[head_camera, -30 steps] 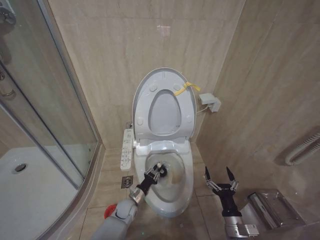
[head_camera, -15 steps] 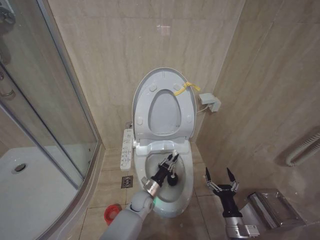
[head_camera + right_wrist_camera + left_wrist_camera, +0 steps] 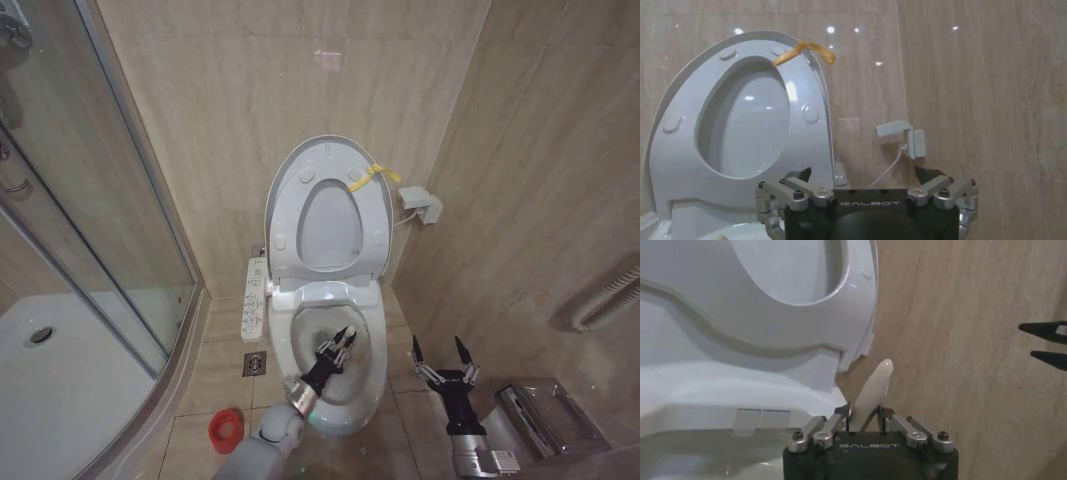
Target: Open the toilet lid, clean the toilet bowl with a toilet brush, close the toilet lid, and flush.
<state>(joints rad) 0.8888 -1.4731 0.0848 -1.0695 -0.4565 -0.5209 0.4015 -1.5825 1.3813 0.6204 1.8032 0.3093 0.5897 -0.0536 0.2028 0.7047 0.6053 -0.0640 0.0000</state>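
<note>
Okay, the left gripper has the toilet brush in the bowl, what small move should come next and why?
Probably sweep the toilet brush along the toilet bowl wall. The left gripper holds it over the bowl, the toilet lid stands upright, and the right gripper hangs open beside the bowl.

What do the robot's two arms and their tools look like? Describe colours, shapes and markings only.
Both arms are light grey tubes that end in a black wrist block lettered GALBOT in white. Each tool, left and right, has silver metal linkages with visible screws, carrying slim, pointed black fingers. A small green light glows near the left wrist. No loose cables are visible.
</note>
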